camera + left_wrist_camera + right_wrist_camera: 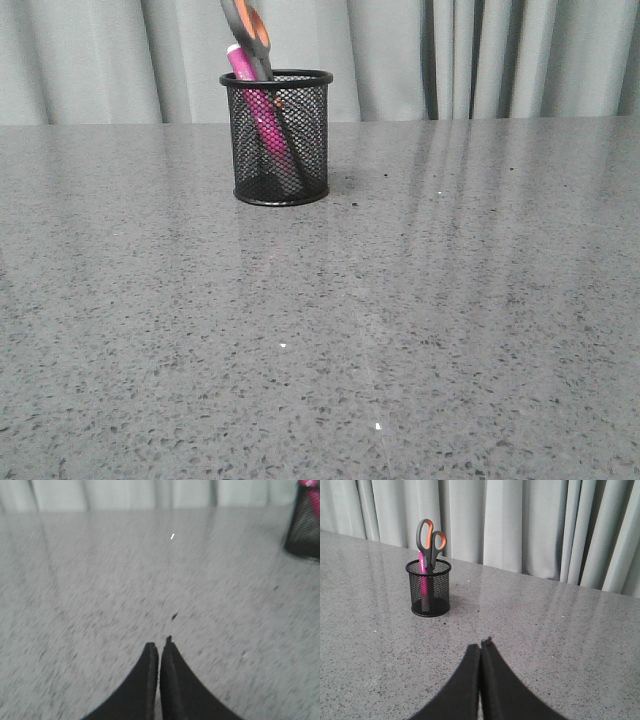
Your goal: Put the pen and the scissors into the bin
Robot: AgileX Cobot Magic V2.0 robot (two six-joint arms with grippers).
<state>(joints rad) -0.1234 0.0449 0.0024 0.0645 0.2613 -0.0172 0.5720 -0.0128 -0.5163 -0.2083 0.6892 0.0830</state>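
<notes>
The black mesh bin (279, 140) stands at the back of the grey table, left of centre. The pink pen (252, 95) and the scissors (250, 35), with grey handles and orange linings, stand inside it, handles sticking out above the rim. The right wrist view shows the bin (429, 590), the pen (423, 580) and the scissors (430, 537) ahead of my right gripper (481, 645), which is shut and empty. My left gripper (159, 645) is shut and empty over bare table; the bin (305, 527) shows at that view's edge. Neither gripper shows in the front view.
Pale grey curtains (450, 55) hang behind the table's far edge. The speckled grey tabletop (400, 320) stretches in front of and to the right of the bin.
</notes>
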